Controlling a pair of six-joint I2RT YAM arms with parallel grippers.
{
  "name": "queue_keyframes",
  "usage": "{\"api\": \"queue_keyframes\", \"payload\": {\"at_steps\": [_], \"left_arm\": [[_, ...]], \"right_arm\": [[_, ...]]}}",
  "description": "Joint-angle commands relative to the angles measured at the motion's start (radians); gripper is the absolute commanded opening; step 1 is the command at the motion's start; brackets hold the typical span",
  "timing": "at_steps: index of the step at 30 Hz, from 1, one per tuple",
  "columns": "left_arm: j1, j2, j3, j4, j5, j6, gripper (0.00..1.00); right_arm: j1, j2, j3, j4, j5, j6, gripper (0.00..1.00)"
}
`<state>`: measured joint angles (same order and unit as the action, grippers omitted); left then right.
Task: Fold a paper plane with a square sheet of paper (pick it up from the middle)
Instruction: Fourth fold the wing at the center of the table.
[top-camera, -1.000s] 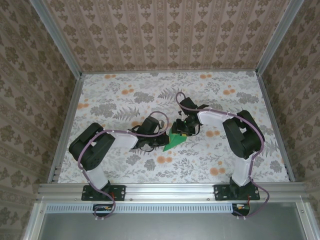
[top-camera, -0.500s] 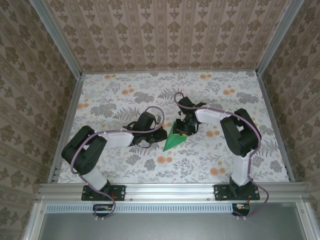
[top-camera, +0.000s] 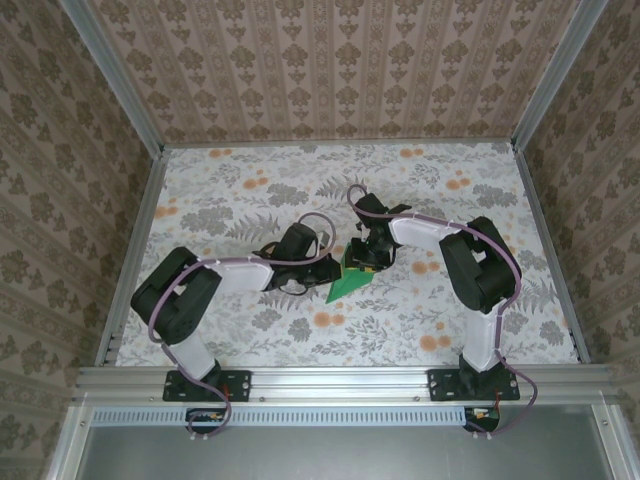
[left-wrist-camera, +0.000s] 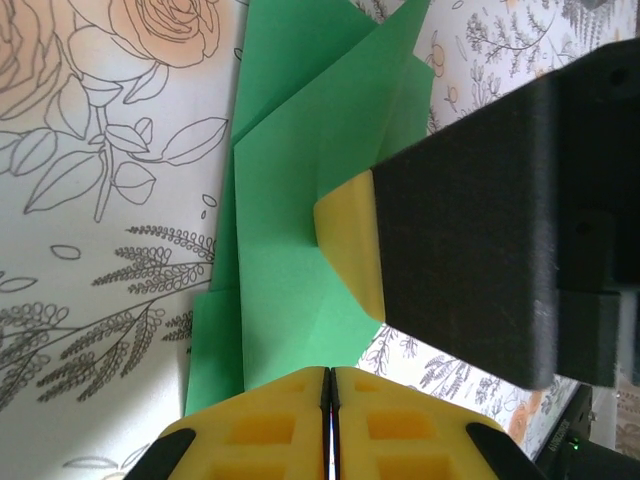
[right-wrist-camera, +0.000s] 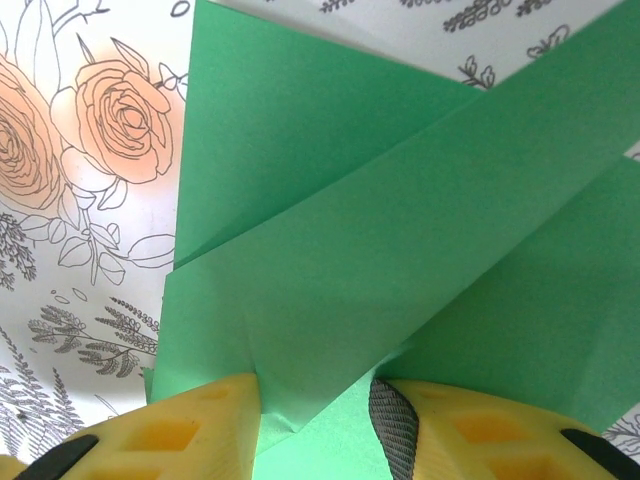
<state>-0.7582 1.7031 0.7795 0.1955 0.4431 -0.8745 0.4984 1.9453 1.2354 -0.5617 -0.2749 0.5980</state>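
The green sheet of paper (top-camera: 343, 285) lies mid-table, folded into a pointed, layered paper plane shape with its tip toward the near left. My left gripper (top-camera: 327, 268) is at its left edge. In the left wrist view (left-wrist-camera: 330, 390) its yellow fingers are shut together, with the paper (left-wrist-camera: 290, 250) just beyond the tips. My right gripper (top-camera: 363, 257) stands over the paper's far end. In the right wrist view it (right-wrist-camera: 315, 425) is open and straddles a raised fold of the paper (right-wrist-camera: 400, 230). One of the right gripper's fingertips (left-wrist-camera: 350, 245) rests on the paper.
The table (top-camera: 250, 200) wears a cloth printed with flowers and leaves. Metal rails (top-camera: 330, 378) and patterned walls enclose it. Both forearms meet over the table's middle, close to each other.
My left arm drew back to the left, then came right again to the paper's edge. The right gripper stayed almost still over the paper, which now lies flatter and more pointed.
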Motion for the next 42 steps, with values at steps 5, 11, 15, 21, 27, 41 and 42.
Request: {"api": "queue_keyframes", "payload": {"at_steps": [5,11,15,21,27,41,42], "left_arm": [[-0.007,0.065,0.045,0.017,0.016,-0.023,0.12],[-0.009,0.082,0.052,-0.026,-0.014,-0.025,0.11],[-0.008,0.089,0.053,-0.059,-0.032,-0.024,0.10],[-0.008,0.102,0.050,-0.059,-0.026,-0.026,0.09],[-0.009,0.114,0.050,-0.089,-0.038,-0.034,0.08],[-0.009,0.116,0.024,-0.143,-0.057,-0.037,0.03],[-0.008,0.116,0.025,-0.143,-0.056,-0.037,0.03]], "right_arm": [[0.002,0.112,-0.067,-0.071,0.122,0.011,0.41],[0.002,0.111,-0.072,-0.069,0.120,0.015,0.41],[0.002,0.107,-0.077,-0.067,0.118,0.017,0.41],[0.000,0.109,-0.079,-0.068,0.121,0.018,0.41],[0.000,0.099,-0.077,-0.067,0.113,0.019,0.41],[-0.014,-0.279,-0.165,0.164,-0.127,-0.029,0.37],[-0.014,-0.277,-0.174,0.175,-0.141,-0.029,0.35]]}}
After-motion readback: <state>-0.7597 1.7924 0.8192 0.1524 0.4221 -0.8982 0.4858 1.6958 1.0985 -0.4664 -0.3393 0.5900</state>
